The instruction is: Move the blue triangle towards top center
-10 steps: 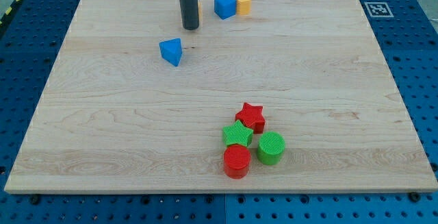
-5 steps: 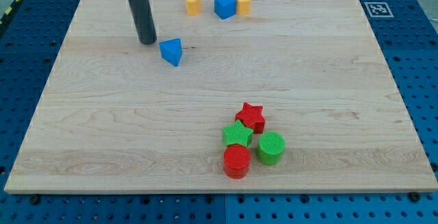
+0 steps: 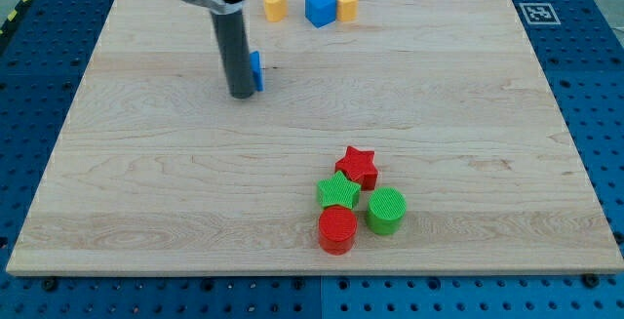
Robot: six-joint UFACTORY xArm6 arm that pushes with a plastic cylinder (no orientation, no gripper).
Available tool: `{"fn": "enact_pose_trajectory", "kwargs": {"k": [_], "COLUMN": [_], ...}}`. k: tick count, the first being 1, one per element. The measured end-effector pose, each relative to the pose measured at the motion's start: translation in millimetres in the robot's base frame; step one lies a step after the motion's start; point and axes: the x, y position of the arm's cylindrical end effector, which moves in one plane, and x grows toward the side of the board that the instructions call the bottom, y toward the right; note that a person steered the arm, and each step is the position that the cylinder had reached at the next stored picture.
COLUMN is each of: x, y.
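The blue triangle [image 3: 256,70] lies in the upper left part of the wooden board [image 3: 458,114]; only its right edge shows, because my dark rod stands in front of it. My tip [image 3: 240,94] rests on the board just at the triangle's lower left side, touching or nearly touching it.
A yellow block [image 3: 275,4], a blue cube [image 3: 320,8] and another yellow block [image 3: 346,3] stand in a row at the view's top centre. A red star [image 3: 358,167], green star [image 3: 338,192], green cylinder [image 3: 386,211] and red cylinder [image 3: 337,229] cluster at lower right.
My rod swung from the top centre to the left of the blue triangle, then down to its lower left side, now covering most of it. The triangle has moved slightly.
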Motion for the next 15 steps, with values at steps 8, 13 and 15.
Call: {"fn": "enact_pose_trajectory", "kwargs": {"k": [8, 13, 15], "x": [-43, -104, -63], "y": [-28, 25, 36]}}
